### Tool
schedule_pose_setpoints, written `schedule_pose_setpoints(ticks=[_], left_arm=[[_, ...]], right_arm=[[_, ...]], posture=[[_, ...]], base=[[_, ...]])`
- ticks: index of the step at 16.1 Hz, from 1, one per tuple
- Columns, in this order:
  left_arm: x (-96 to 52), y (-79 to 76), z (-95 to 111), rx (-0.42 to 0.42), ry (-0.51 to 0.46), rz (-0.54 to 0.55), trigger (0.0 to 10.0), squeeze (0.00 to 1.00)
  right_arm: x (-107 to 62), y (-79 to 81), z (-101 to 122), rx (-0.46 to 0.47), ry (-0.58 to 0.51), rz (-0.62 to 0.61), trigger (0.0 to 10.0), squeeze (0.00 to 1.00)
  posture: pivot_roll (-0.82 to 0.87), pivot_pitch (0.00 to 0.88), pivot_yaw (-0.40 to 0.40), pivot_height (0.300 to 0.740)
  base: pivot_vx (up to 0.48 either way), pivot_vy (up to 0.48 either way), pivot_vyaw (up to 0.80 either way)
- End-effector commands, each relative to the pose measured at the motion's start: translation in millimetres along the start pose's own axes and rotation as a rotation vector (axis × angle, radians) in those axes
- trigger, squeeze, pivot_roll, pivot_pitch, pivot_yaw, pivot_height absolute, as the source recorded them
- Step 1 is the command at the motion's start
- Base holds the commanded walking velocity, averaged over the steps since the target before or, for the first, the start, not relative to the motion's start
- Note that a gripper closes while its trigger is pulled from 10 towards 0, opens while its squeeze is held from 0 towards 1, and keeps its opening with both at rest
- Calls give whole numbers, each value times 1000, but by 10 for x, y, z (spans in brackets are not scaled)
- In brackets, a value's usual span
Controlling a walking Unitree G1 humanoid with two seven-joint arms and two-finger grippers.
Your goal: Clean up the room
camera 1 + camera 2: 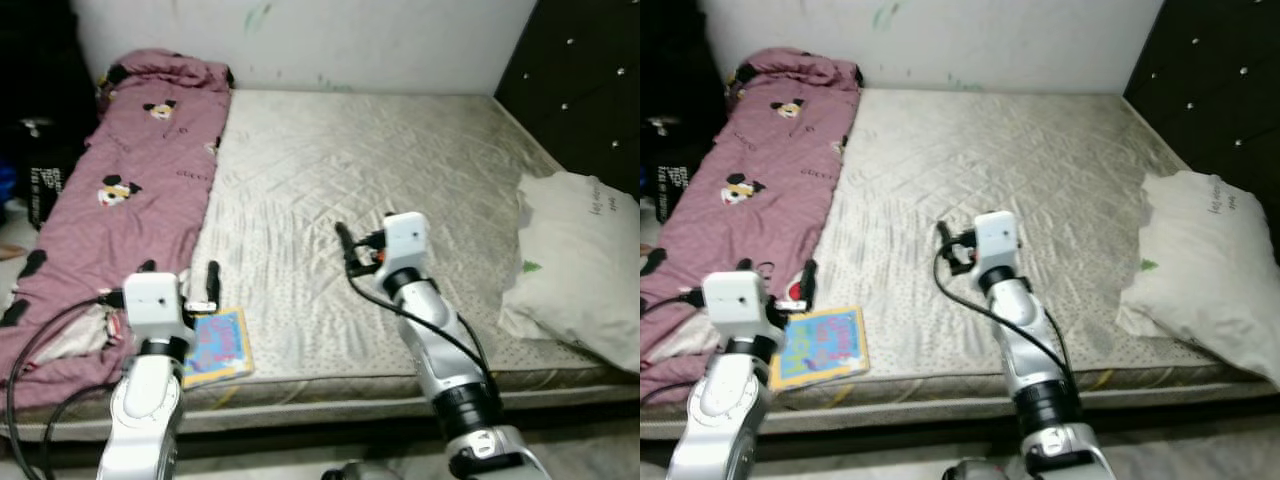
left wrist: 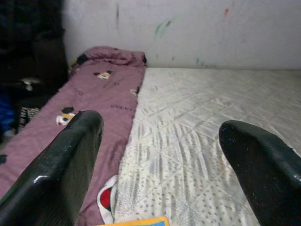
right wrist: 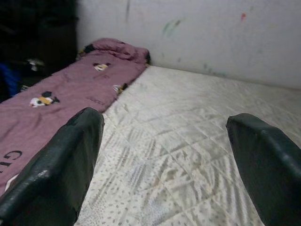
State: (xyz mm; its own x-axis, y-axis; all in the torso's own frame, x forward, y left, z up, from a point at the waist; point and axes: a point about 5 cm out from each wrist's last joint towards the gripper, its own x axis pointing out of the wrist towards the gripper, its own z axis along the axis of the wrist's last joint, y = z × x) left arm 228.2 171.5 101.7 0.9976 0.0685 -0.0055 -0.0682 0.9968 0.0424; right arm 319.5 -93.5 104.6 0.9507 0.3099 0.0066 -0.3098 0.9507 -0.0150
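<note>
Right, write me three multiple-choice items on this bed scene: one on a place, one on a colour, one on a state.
1. Where does the colourful picture book lie?
A. on the white pillow
B. near the mattress's front edge by the left claw
C. against the wall

2. What colour is the cartoon-print blanket?
A. mauve-pink
B. green
C. yellow

3. How do the right claw's fingers stand?
A. shut on the book
B. shut on the pillow
C. apart, holding nothing

Key: 1 B, the book sits at the near edge beside the left claw; 2 A, the head views show mauve-pink fabric; 3 C, the right wrist view shows bare quilted mattress between the fingers.
</note>
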Motion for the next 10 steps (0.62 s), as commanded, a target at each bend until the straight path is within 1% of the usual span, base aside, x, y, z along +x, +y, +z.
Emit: schedule_pose_setpoints(ticks=[1,10], left_arm=[[1,-45,-3,-10,6,-7,10000,0],[13,-53,-7,-12,11,-14,10000,0]], right_arm=[[15,-73,45,-23,-11,-13,10000,0],[19,-60,42,-22,-12,-7,10000,0]], posture=[[-33,0,-27,740],[-34,0,-24,740]], base=[[0,-356,0],[0,-358,0]])
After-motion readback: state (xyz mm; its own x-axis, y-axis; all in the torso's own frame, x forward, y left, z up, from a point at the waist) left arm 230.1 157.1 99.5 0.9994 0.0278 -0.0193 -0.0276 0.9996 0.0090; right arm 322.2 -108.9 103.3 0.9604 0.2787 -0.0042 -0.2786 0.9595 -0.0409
